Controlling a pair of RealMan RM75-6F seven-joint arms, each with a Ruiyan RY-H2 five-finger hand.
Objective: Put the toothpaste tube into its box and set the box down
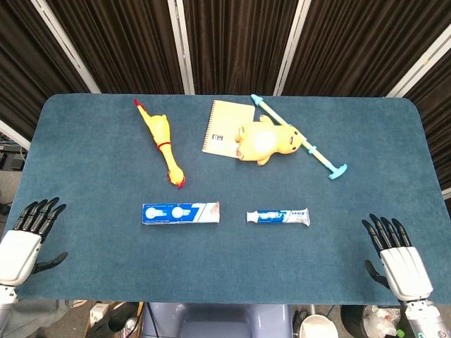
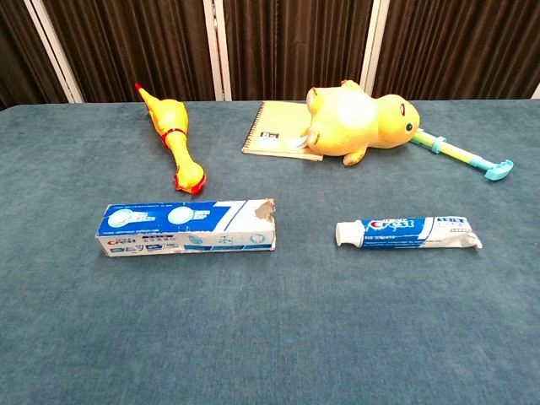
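A blue and white toothpaste box point(image 1: 180, 213) point(image 2: 187, 228) lies flat on the blue table, its torn open end facing right. To its right, a short gap away, lies the toothpaste tube point(image 1: 277, 217) point(image 2: 407, 233), white cap pointing at the box. My left hand point(image 1: 29, 236) hovers over the table's front left corner, fingers spread, holding nothing. My right hand point(image 1: 394, 257) hovers over the front right corner, fingers apart and empty. Neither hand shows in the chest view.
At the back of the table point(image 1: 91, 162) lie a yellow rubber chicken point(image 1: 160, 139) point(image 2: 173, 135), a spiral notebook point(image 1: 224, 124) point(image 2: 272, 131), a yellow plush duck point(image 1: 268, 141) point(image 2: 359, 121) and a turquoise long-handled tool point(image 1: 303, 139) point(image 2: 468, 157). Dark curtains hang behind.
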